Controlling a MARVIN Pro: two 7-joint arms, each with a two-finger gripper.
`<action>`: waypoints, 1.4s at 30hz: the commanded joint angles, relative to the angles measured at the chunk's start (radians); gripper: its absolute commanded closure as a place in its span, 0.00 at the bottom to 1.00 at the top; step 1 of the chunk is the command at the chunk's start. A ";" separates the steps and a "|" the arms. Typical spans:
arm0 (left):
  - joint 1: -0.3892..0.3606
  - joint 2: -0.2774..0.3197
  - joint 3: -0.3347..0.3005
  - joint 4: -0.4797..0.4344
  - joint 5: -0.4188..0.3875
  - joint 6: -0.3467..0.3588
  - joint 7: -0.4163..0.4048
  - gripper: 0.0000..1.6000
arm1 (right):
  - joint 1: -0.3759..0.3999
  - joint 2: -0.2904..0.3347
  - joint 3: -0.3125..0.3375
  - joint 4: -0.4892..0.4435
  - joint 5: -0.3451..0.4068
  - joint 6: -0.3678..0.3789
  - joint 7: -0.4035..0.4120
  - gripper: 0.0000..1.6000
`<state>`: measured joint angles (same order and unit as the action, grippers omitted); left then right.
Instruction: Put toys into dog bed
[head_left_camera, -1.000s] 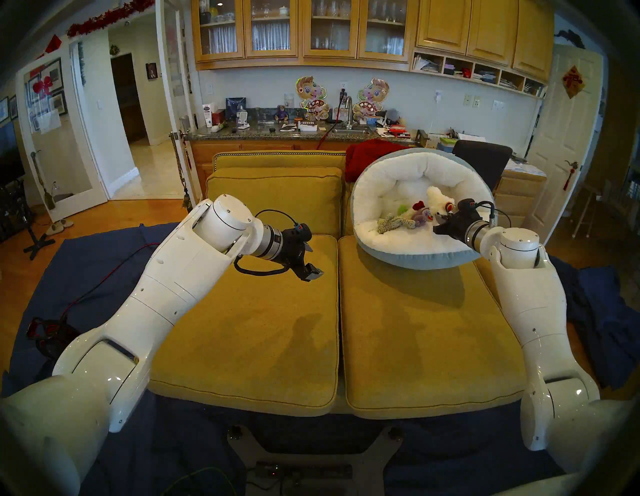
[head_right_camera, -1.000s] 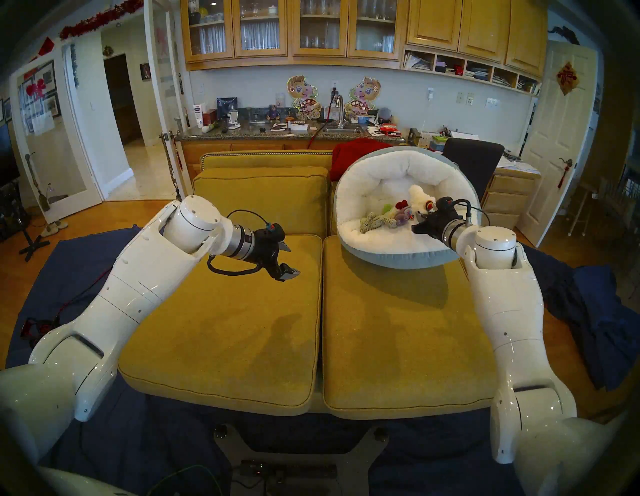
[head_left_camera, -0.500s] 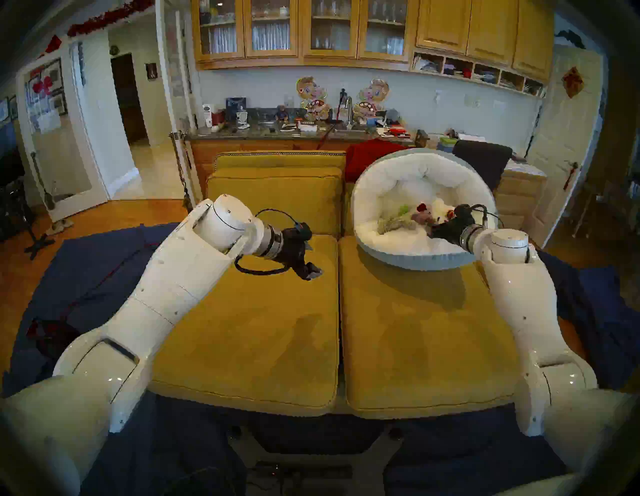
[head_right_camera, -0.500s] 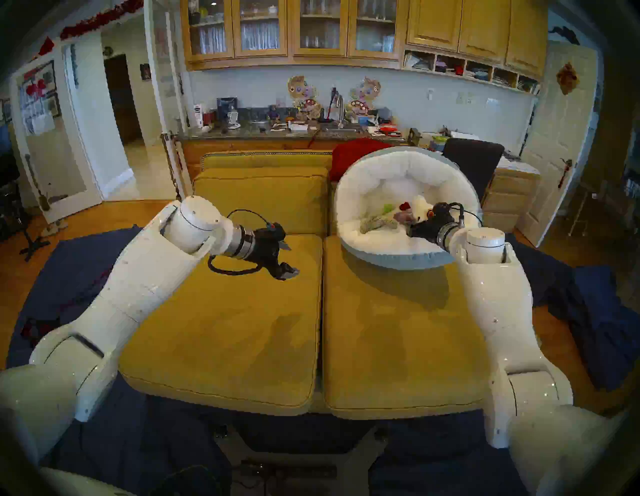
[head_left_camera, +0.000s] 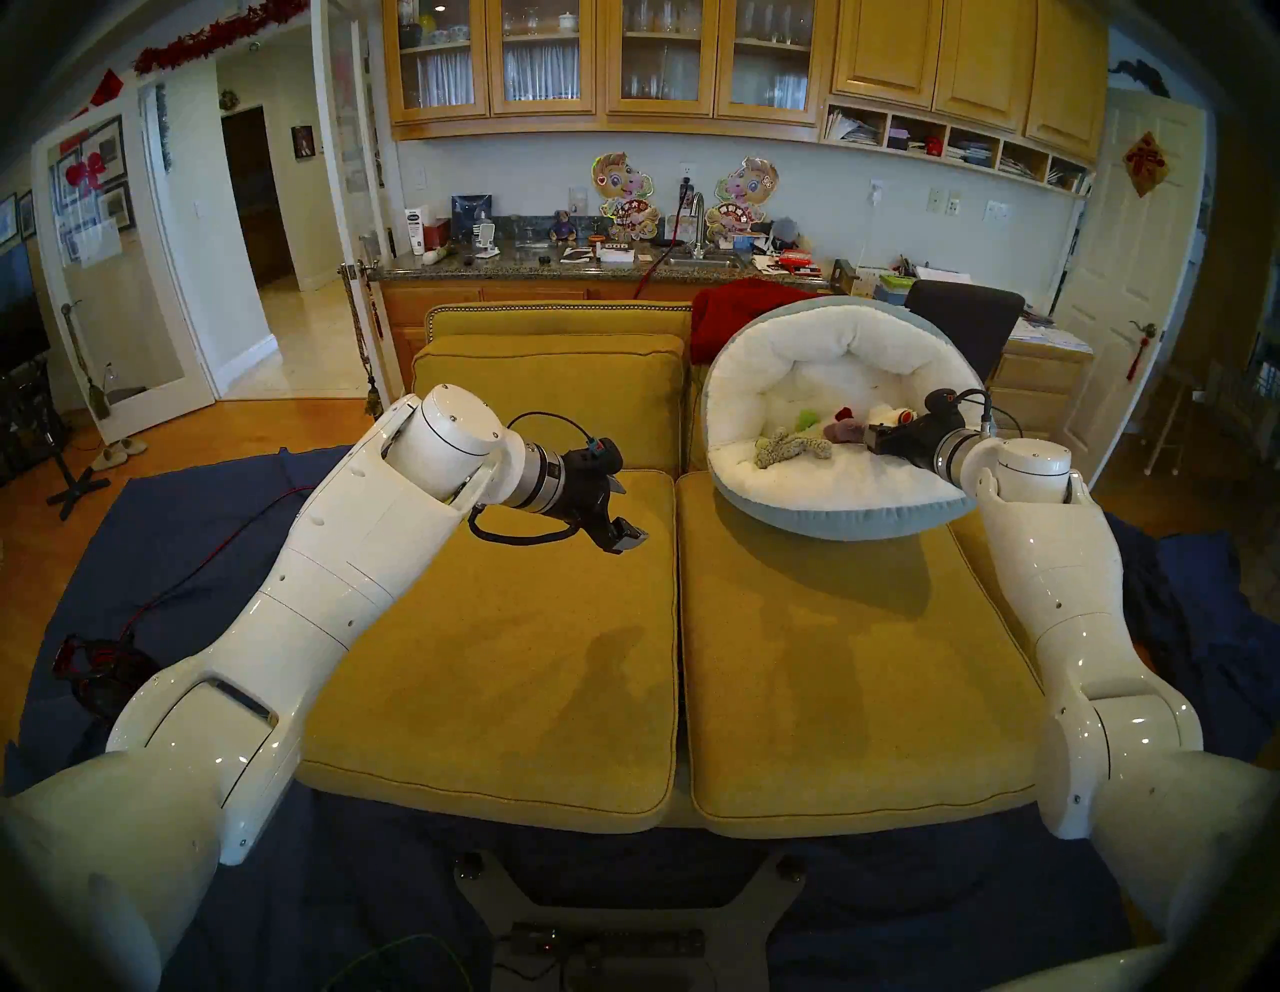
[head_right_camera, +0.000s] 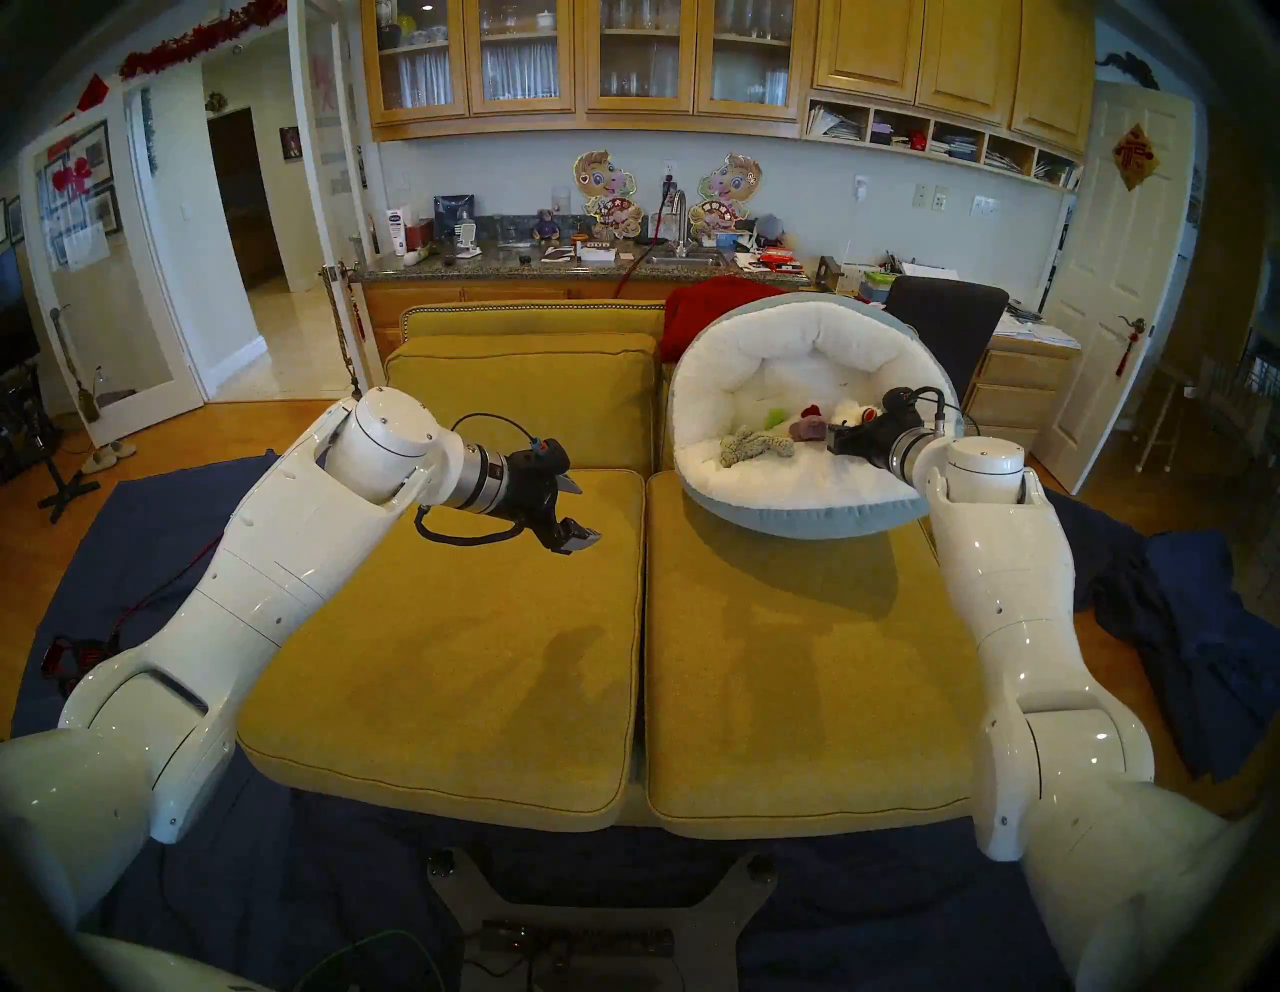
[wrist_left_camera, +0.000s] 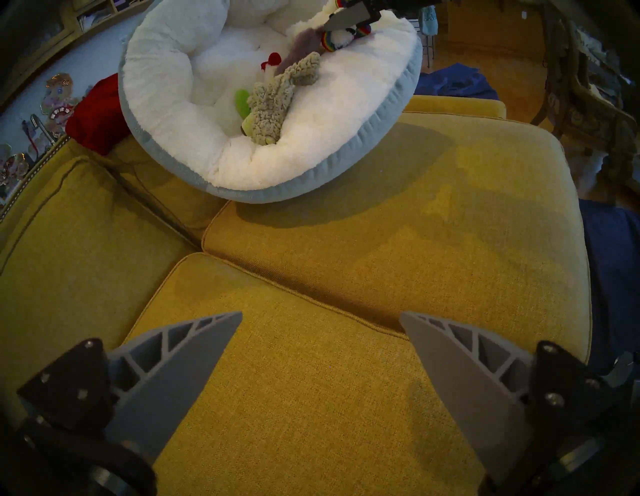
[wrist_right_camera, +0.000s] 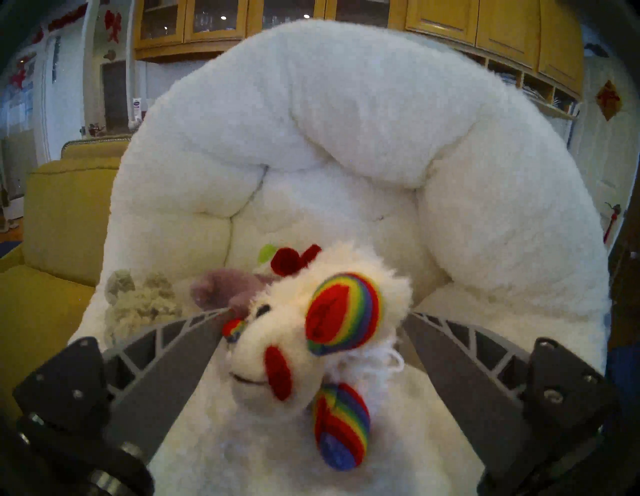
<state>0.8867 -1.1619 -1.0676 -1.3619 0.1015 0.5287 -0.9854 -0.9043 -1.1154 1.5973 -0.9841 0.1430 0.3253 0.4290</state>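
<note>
I see my right gripper (wrist_right_camera: 311, 322) spread wide, holding nothing; the rainbow-eared lamb (wrist_right_camera: 311, 346) lies between its fingers in the dog bed (head_left_camera: 831, 516). Left gripper (wrist_left_camera: 320, 318) open, empty, over the sofa cushion (wrist_left_camera: 311, 398).

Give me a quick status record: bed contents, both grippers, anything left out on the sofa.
dog bed: on the right sofa cushion
in bed: rainbow-eared lamb, purple animal, shaggy beige animal, lime-green cactus, dark-red ears of another toy
right gripper: open, jaws either side of the lamb
left gripper: open, empty, above the left cushion
toys outside bed: none visible
</note>
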 joint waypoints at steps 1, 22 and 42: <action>-0.039 -0.003 -0.030 -0.026 -0.019 -0.009 -0.010 0.00 | 0.049 0.033 0.014 -0.063 0.044 -0.083 0.118 0.00; -0.036 -0.005 -0.036 -0.021 -0.017 -0.013 -0.031 0.00 | -0.271 0.109 0.150 -0.314 0.200 -0.127 0.461 0.00; -0.029 -0.005 -0.033 -0.018 -0.014 -0.015 -0.030 0.00 | -0.587 0.099 0.310 -0.483 0.253 -0.117 0.601 0.00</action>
<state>0.8915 -1.1652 -1.0829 -1.3632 0.0901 0.5179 -1.0192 -1.3835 -1.0131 1.8469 -1.4035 0.3680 0.2082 0.9972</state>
